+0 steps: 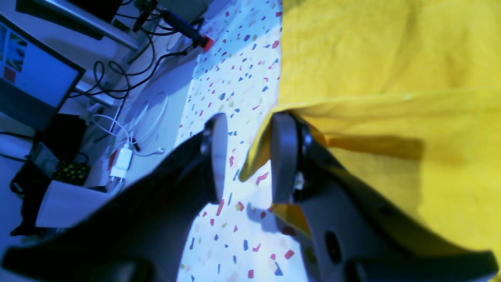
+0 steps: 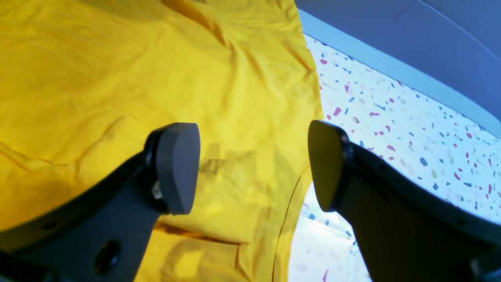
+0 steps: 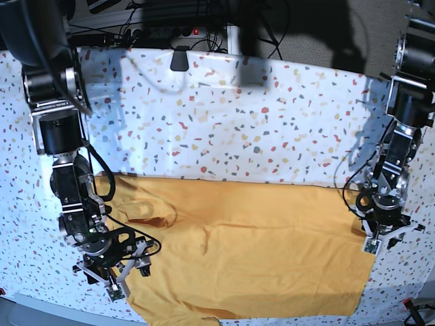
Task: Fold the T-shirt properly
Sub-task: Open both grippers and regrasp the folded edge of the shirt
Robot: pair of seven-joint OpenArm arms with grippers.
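The T-shirt (image 3: 245, 251) is lying spread out on the white speckled cloth (image 3: 224, 129), on the near half of the table, and it is reaching almost from one arm to the other. Its long way is running left to right in the base view. A bumpy, bunched part with a sleeve is sitting at the left end, and the straight edge is at the right end, so the top of the shirt seems to be pointing left, though the neck is hard to see. The right gripper (image 2: 252, 168) is hanging over the left edge of the shirt with its jaws spread wide, holding nothing. The left gripper (image 1: 248, 156) is at the right edge with its jaws apart too; one jaw is touching a lifted flap of yellow cloth, but nothing is being pinched. It looks like both arms are letting go or getting ready to grab, so the folding is only at an early step, with the shirt lying in one wide flat shape and some wrinkles. Next, each gripper probably needs to go down on an edge, pinch the thin cloth firmly, and carry it over the middle together, keeping it smooth.
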